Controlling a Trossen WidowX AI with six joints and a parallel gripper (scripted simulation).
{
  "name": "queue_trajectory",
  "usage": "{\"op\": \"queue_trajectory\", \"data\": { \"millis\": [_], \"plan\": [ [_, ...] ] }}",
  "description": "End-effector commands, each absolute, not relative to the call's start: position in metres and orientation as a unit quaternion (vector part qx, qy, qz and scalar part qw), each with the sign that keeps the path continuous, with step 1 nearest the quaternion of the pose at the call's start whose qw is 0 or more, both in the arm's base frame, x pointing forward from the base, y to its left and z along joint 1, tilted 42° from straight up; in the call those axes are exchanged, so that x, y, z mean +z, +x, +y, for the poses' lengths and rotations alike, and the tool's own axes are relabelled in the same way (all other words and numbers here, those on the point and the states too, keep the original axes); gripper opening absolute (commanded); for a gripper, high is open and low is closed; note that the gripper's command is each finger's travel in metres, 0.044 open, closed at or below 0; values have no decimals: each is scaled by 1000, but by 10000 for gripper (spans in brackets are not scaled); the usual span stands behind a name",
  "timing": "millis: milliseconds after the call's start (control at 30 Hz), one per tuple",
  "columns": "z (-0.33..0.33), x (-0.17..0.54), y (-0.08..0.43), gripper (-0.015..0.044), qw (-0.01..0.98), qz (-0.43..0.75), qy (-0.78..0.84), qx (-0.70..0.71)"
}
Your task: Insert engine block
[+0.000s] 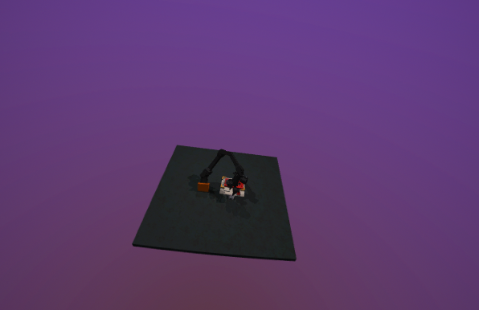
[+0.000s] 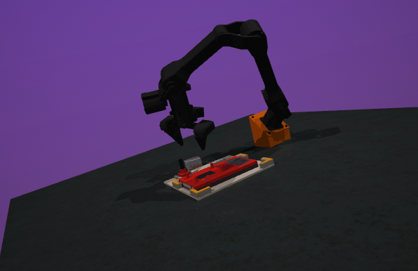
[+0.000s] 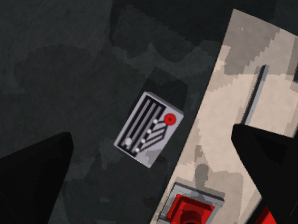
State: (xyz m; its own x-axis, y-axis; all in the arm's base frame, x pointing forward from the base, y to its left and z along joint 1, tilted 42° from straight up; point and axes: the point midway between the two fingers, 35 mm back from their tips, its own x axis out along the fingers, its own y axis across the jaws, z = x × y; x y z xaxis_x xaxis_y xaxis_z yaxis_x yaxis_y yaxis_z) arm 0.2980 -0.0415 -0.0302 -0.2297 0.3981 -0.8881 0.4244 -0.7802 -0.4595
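Observation:
The grey engine block (image 2: 193, 163) (image 3: 149, 129) lies on the dark table, just outside the white tray's long edge. Its upper face shows dark slots, pale dots and a red round mark near one corner. The red car body (image 2: 221, 170) sits in the white tray (image 2: 235, 177) (image 3: 220, 100), with a dark opening (image 2: 205, 174) in its top. The rib cannot be made out. My gripper (image 2: 192, 147) (image 3: 153, 136) is open and empty above the block. In the wrist view the block lies between the fingertips, turned at an angle to them.
A red holder (image 2: 182, 173) with an upright black peg stands at the tray's end near the block. Yellow-topped corner pieces (image 2: 200, 191) surround the car body. A thin grey bar (image 3: 256, 92) lies on the tray. The arm's orange base (image 1: 203, 187) (image 2: 278, 137) stands beyond the tray.

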Motion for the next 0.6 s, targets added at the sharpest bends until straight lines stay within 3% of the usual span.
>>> {"op": "queue_trajectory", "data": {
  "millis": [0,567],
  "plan": [
    [-45,-29,299,440,-43,311,625,-715],
    [-67,-15,305,440,-286,208,613,-707]
  ]
}}
